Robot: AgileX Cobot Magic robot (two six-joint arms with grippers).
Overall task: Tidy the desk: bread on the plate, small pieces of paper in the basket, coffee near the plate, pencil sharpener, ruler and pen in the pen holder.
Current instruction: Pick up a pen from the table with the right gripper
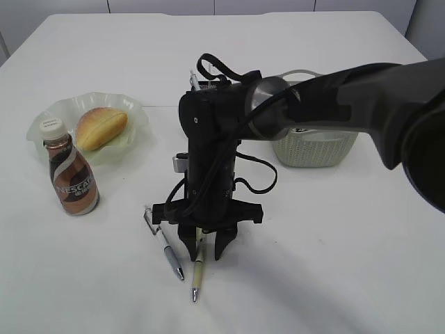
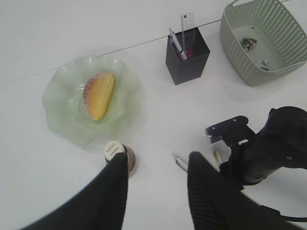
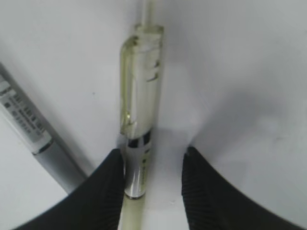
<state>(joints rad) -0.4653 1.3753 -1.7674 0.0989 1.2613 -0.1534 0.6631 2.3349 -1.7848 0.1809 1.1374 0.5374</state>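
The right gripper [image 1: 206, 249] is lowered to the desk [image 1: 334, 264] with its fingers [image 3: 103, 191] astride the yellow-green pen [image 3: 139, 120]. One finger is seen against the pen's barrel while the other stands a little off, so the jaws are parted around the pen and not yet clamped. The pen's long axis is seen running straight out from the gripper, between the fingers and across the line on which they close, so a plain closing is judged enough.

A second, silver-grey pen [image 1: 165, 243] lies just beside the yellow-green pen, on its left and outside the fingers. Beyond the yellow-green pen, past the right arm, stands the pen holder [image 2: 187, 56]. The left gripper [image 2: 158, 184] is held high, open and empty; the right one is far nearer.
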